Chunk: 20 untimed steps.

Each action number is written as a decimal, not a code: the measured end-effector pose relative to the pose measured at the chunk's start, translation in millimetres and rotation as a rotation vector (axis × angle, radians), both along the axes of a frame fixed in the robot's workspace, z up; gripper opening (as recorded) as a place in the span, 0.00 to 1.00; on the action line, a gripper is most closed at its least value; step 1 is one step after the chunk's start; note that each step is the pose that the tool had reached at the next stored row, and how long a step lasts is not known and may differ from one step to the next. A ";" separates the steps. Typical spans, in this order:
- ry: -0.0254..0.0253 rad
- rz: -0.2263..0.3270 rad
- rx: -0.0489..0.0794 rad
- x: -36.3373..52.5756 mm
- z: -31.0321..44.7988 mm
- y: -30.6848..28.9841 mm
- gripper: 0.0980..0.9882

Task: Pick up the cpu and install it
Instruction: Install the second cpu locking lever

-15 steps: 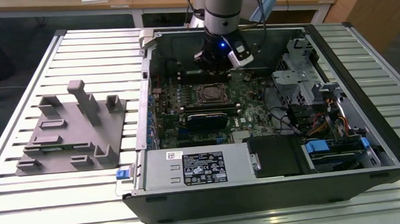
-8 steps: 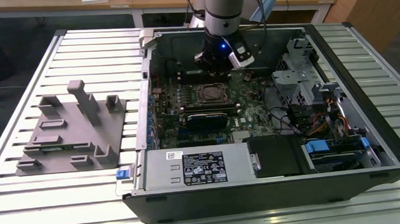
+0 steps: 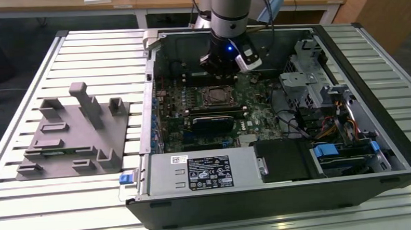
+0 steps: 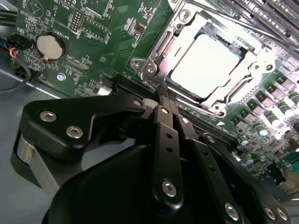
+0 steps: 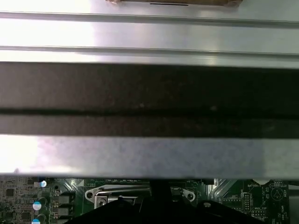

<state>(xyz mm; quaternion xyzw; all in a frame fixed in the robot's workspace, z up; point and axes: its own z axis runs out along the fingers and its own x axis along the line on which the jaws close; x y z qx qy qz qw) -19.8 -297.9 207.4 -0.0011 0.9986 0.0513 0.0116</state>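
Now the robot arm hangs over the open computer case, which lies on its side on a ribbed metal table. Its gripper is low inside the case, just above the green board and near the case's back wall.

The second wrist view shows the black fingers pressed together, side by side, with nothing between them. Their tips end just beside the metal frame of the chip holder.

The cpu sits flat inside that frame. It looks like a pale, shiny square, and the metal frame goes all the way around it. The gripper is not touching it.

A round silver battery sits on the board, well apart from the chip.

On the exterior view's left, a grey plastic stand with tall blocks rests on the table beside the case
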 end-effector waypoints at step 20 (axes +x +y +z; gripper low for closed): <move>0.0000 0.000 0.000 0.7 14.2 -5.6 0.01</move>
